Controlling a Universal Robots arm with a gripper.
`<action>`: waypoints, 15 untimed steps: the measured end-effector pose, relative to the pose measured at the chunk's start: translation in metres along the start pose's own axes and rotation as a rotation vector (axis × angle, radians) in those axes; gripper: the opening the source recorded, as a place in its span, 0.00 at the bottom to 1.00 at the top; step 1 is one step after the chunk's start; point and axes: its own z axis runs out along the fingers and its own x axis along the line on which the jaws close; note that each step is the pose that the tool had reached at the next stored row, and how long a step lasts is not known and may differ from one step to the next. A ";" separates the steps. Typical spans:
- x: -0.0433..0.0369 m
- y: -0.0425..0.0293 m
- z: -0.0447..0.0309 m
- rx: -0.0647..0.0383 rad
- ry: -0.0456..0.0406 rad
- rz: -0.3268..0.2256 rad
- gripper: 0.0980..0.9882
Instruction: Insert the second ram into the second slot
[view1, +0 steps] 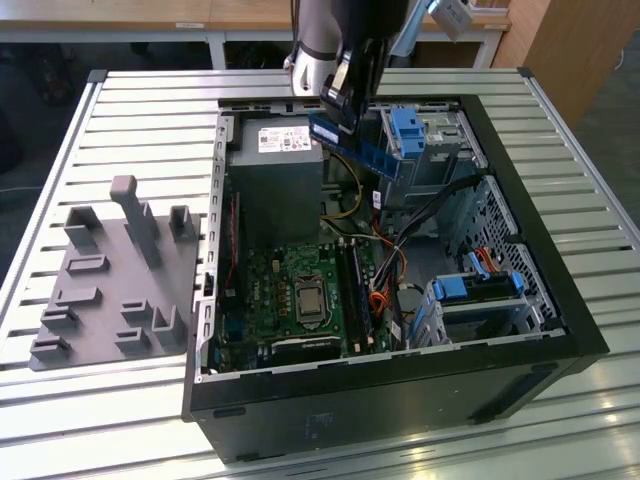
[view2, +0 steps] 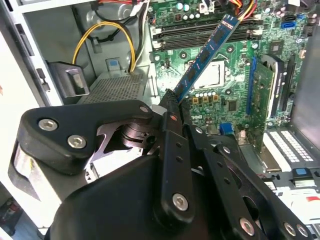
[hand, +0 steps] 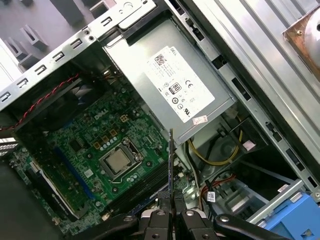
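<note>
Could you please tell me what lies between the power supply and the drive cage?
Yellow and black cables run through that gap in the exterior view; there the ram, held by the gripper, crosses in front of it.

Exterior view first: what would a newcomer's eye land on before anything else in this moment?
The gripper hangs above the open computer case, shut on the second ram, a dark blue stick tilted over the green motherboard. Next come the grey power supply inside the case and the grey fixture plate beside it at the exterior view's left.
</note>
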 end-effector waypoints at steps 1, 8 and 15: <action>0.0011 -0.0009 0.0000 0.000 0.0000 0.000 0.04; 0.0093 -0.0074 -0.0004 0.000 0.0002 0.000 0.04; 0.0130 -0.0103 -0.0004 0.001 0.0012 0.002 0.04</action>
